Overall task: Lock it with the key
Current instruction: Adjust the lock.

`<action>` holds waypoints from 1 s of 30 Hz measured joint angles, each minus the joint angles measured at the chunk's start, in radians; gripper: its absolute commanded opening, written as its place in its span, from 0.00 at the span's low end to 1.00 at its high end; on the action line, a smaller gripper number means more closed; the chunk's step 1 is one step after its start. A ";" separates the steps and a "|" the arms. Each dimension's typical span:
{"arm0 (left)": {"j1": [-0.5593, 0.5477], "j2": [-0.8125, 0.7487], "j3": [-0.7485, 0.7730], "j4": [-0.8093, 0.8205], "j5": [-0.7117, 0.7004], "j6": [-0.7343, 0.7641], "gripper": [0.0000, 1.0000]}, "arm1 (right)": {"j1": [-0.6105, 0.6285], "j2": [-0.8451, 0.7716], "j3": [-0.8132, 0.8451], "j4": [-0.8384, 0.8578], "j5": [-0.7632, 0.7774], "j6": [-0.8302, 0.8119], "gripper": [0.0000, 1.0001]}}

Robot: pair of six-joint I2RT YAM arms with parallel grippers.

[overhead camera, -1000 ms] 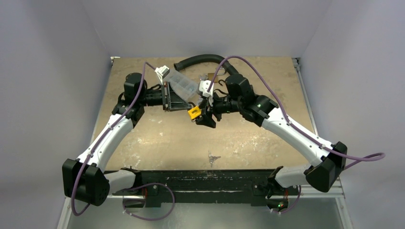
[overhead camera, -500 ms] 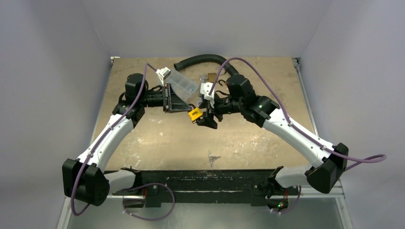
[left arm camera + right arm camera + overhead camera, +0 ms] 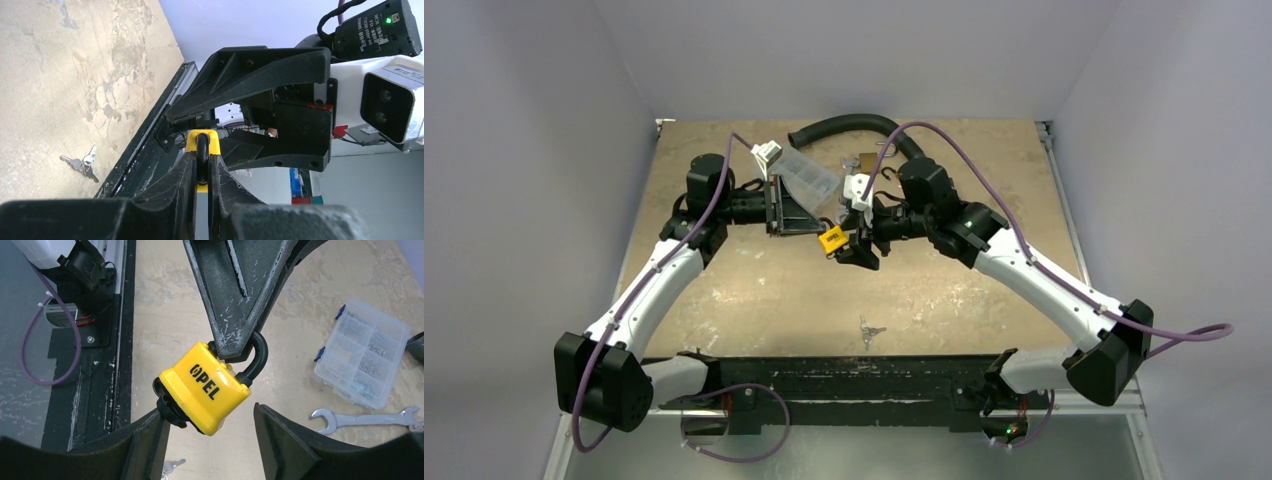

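Observation:
A yellow padlock [image 3: 830,238] with a black shackle hangs in the air above the table's middle. My left gripper [image 3: 809,225] is shut on its shackle [image 3: 202,150]; the yellow body [image 3: 202,136] shows just past the fingertips. My right gripper [image 3: 852,250] is open, with its jaws on either side of the padlock body [image 3: 205,387]. A black round piece [image 3: 172,409] at the padlock's bottom end touches my right gripper's left finger [image 3: 147,440]. A bunch of silver keys [image 3: 869,330] lies on the table near the front edge, and it also shows in the left wrist view [image 3: 80,162].
A clear plastic organiser box [image 3: 807,178] sits behind the grippers, also in the right wrist view [image 3: 362,352]. A silver wrench [image 3: 365,419] lies next to it. A black hose [image 3: 844,125] curves along the back. A black rail [image 3: 844,375] runs along the front edge.
My right gripper has closed slightly around the padlock. The left gripper and the padlock have stayed in place.

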 measured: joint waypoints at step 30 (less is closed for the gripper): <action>-0.039 -0.002 -0.034 0.050 -0.070 0.004 0.00 | -0.036 -0.008 -0.040 0.005 -0.008 0.117 0.38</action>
